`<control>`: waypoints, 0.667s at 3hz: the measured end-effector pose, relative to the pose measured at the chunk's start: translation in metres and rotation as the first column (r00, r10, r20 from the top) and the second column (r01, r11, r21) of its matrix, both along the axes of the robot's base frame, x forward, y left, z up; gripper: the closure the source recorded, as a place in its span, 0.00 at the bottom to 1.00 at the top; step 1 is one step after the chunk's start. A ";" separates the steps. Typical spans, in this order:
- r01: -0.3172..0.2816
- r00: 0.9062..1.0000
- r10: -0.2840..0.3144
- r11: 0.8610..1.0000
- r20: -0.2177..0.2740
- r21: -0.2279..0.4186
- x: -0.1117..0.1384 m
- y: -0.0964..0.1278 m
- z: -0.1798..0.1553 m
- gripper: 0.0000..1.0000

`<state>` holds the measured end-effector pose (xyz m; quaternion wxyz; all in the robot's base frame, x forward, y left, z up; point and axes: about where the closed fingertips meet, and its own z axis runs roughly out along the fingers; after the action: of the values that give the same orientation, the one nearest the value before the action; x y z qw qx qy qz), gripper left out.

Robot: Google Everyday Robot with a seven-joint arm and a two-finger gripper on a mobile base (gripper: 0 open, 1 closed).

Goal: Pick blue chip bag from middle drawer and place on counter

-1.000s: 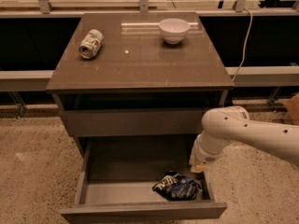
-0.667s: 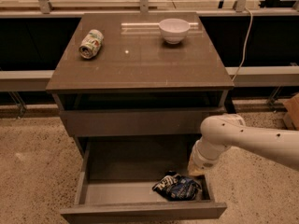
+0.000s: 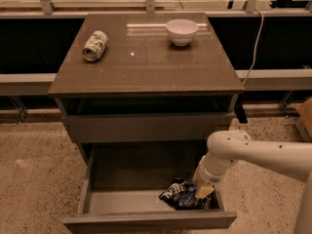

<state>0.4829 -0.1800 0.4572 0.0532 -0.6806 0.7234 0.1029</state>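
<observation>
The claw (image 3: 204,191) sits inside the open grey-brown middle drawer (image 3: 122,201), beside the crumpled dark-blue foil chip bag (image 3: 179,196); it is about half open.

My camera looks down at the bench (image 3: 146,67) from high in front. My hand (image 3: 204,191) shows lower right, in the drawer (image 3: 122,201).

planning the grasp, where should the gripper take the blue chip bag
Probably pinch a raised crumple of the blue chip bag from above: it lies low in the open middle drawer, near the front wall, so side approaches are blocked. The gripper hangs just beside it.
</observation>
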 end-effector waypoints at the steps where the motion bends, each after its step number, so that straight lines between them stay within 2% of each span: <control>1: 0.004 1.000 -0.004 1.000 -0.012 0.002 -0.002 0.000 -0.013 0.56; 2: 0.012 1.000 -0.012 1.000 -0.021 -0.001 -0.002 -0.003 -0.022 0.56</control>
<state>0.4806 -0.1829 0.4352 0.0459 -0.6750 0.7282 0.1096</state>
